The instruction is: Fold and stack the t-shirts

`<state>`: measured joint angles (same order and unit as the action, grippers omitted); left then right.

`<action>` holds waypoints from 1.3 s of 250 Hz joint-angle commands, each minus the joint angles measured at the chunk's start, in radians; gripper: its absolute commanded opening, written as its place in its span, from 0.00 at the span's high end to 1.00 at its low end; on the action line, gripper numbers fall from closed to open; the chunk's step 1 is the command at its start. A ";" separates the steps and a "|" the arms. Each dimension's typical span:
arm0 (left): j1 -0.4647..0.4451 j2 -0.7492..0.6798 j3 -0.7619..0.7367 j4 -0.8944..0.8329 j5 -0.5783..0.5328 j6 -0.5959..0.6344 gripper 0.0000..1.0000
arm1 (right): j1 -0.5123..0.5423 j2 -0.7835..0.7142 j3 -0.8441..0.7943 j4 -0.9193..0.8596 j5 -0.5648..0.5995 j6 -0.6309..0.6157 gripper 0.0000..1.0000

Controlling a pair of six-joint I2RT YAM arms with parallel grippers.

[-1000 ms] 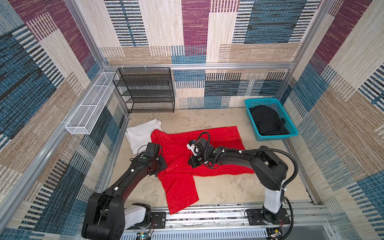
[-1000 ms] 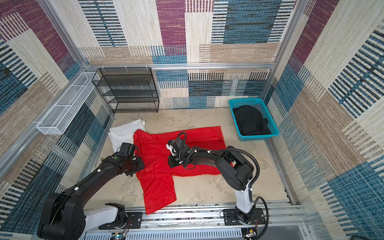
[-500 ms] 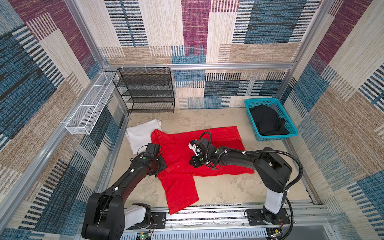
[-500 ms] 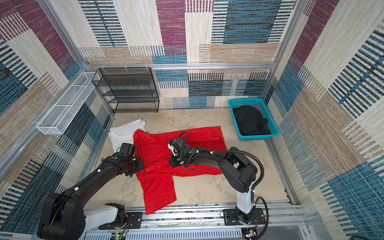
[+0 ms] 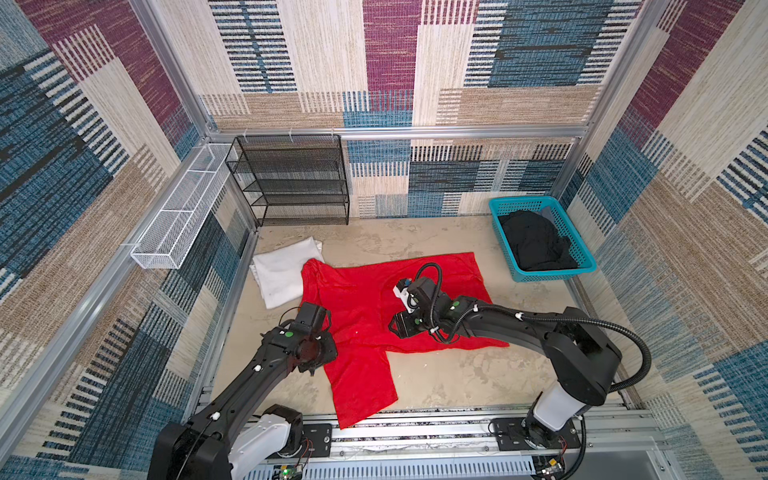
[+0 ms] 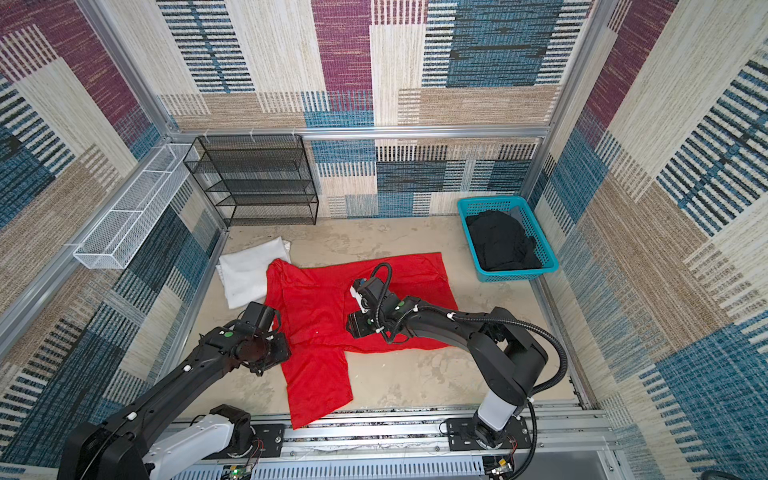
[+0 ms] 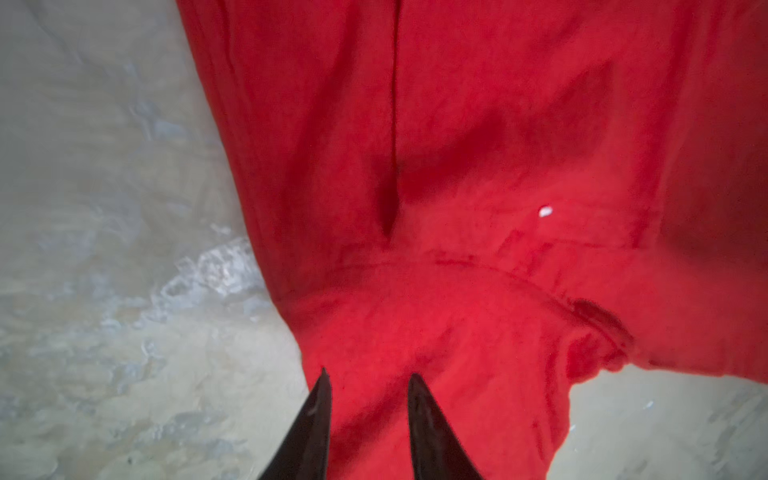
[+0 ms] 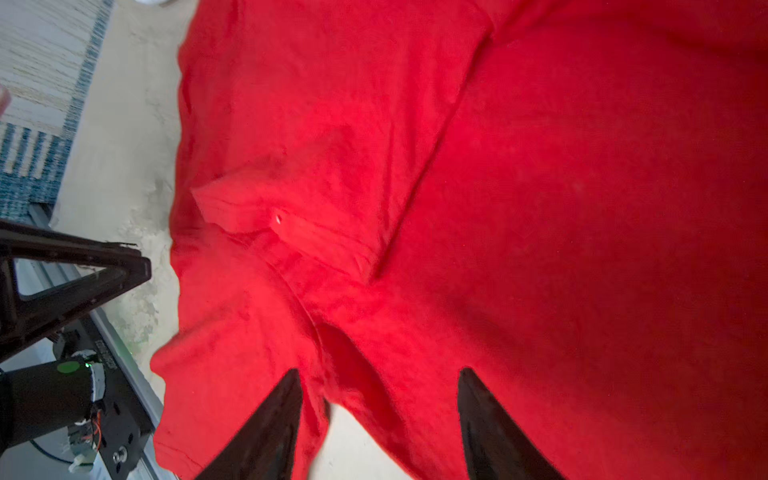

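My left hand (image 7: 368, 376) hangs low, jaws narrowly parted; my right hand (image 8: 380, 370), stretched far forward, has jaws wide apart

The mottled beige tabletop (image 5: 449, 374) carries 4 things directly. A large bright red cloth t-shirt (image 5: 357, 299) is spread mostly flat across the middle, with 1 long flap running to the near edge and onto the metal rail (image 5: 436, 432) there. A folded white cloth t-shirt (image 5: 278, 270) lies at the far left, touching the red shirt's corner, a teal slotted plastic basket (image 5: 552, 276) sits at the far right, apart from it, and a black wire-mesh shelf rack (image 5: 291, 183) stands against the back wall.
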<state>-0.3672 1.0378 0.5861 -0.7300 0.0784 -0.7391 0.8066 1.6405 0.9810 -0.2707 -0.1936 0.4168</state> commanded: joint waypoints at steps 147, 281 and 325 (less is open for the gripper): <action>-0.037 0.392 0.132 0.175 -0.176 0.012 0.62 | -0.310 -0.029 -0.255 0.089 -0.048 -0.034 0.36; 0.057 0.263 0.128 0.128 -0.111 0.060 0.61 | -0.320 -0.147 -0.190 -0.039 0.100 -0.051 0.30; -0.078 0.084 0.066 -0.094 -0.136 -0.070 0.61 | -0.320 -0.285 -0.272 -0.122 0.126 0.042 0.27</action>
<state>-0.3744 1.1954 0.6891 -0.6277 -0.0498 -0.7013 0.4850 1.4220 0.7467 -0.3115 -0.1120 0.3794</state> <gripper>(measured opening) 0.393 0.730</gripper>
